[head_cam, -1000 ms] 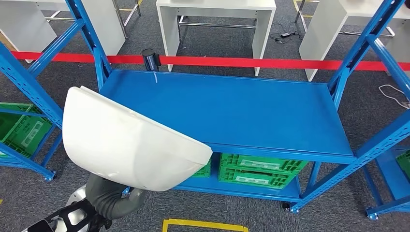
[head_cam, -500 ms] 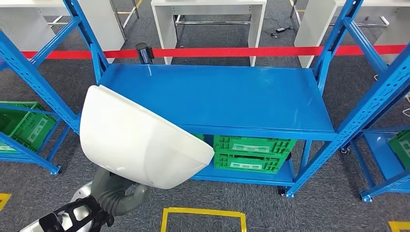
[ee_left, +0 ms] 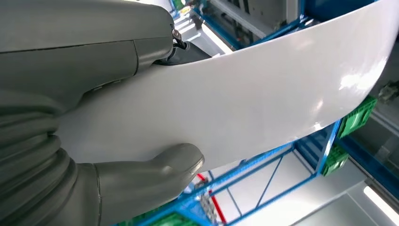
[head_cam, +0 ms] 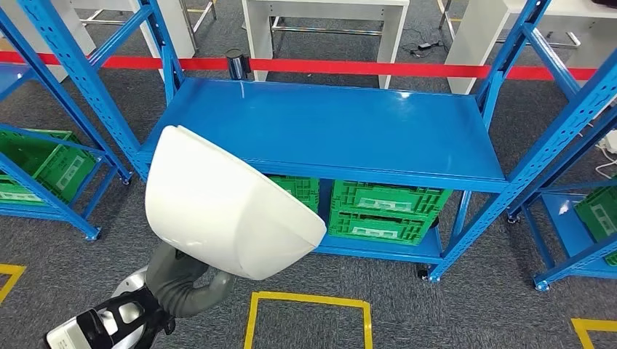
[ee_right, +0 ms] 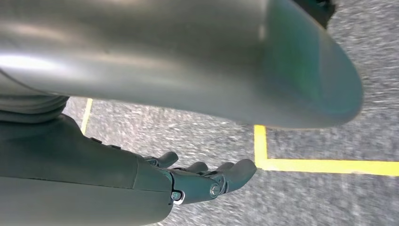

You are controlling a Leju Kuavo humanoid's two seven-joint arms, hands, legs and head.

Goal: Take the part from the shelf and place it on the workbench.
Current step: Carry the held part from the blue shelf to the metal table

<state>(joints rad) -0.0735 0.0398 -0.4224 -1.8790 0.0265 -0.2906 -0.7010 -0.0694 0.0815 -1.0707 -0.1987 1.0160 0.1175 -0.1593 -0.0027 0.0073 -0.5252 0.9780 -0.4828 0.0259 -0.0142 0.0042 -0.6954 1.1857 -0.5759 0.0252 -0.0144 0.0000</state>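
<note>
Grey carpet (head_cam: 436, 313) underfoot, marked with yellow tape. Blue shelf (head_cam: 349, 131) ahead, top deck bare. White part (head_cam: 225, 207) carried in front of shelf, off its deck, ready for transfer. Left hand (ee_left: 108, 141) clamped on part's edge, thumb pressing. Right hand (ee_right: 207, 179) hanging, seemingly loosely spread, holding nothing.

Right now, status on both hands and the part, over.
Left hand holds the white part, lifted in front of the blue shelf. Right hand hangs empty over the carpet, fingers loosely apart. Workbench not identifiable.
</note>
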